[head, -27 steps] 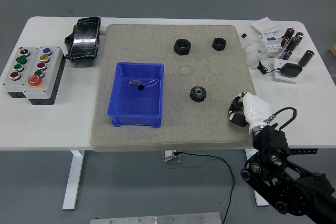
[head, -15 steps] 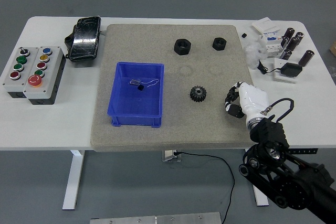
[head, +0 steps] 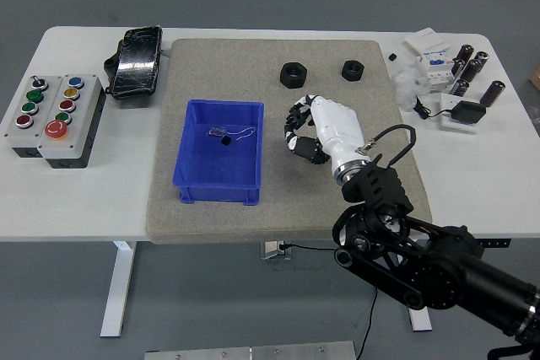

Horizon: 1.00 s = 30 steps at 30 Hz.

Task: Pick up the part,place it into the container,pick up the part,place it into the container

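Gear part no longer visible on the mat; right hand (head: pixel 305 132) now sits right over the spot where it lay 0.5 s ago, so it's hidden under the curled fingers (head: pixel 297 128). Can't tell if the hand grips it or only covers it. Hand has swung in from the mat's right edge. Blue bin (head: pixel 221 152) lies just left of the hand, a small dark part (head: pixel 225 142) already inside. Two black nuts (head: pixel 293 74) beyond the hand, untouched. Likely moving toward the bin. Grey mat (head: pixel 202 217) on white surface (head: pixel 76 200).
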Available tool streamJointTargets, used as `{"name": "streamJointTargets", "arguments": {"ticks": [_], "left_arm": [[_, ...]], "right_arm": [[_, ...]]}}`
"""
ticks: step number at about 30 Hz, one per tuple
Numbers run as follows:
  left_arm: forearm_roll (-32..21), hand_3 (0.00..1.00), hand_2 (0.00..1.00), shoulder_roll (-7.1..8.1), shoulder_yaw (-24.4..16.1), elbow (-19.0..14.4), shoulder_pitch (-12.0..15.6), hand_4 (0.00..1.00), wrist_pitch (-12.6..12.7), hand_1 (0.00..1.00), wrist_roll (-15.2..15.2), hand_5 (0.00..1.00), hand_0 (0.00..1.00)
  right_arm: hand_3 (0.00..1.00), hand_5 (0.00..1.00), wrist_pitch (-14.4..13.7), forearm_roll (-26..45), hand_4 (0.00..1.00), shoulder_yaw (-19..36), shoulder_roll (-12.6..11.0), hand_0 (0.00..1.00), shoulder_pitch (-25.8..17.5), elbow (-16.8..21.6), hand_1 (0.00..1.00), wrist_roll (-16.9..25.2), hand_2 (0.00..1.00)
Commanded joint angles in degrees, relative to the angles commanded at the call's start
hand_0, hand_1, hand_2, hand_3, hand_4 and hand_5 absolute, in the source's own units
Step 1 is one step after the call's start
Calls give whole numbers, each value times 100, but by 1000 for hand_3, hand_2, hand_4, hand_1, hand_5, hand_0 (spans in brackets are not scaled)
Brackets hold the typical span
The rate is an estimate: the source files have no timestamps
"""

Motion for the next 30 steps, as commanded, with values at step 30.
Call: {"name": "streamJointTargets", "arguments": {"ticks": [30], "left_arm": [[18,605,530,-7,-15,0,-6,655,-7,552,18,356,630]], "right_arm": [[858,232,-73,-360,683,-276,190,758,110,-264,872,-211,855]]}}
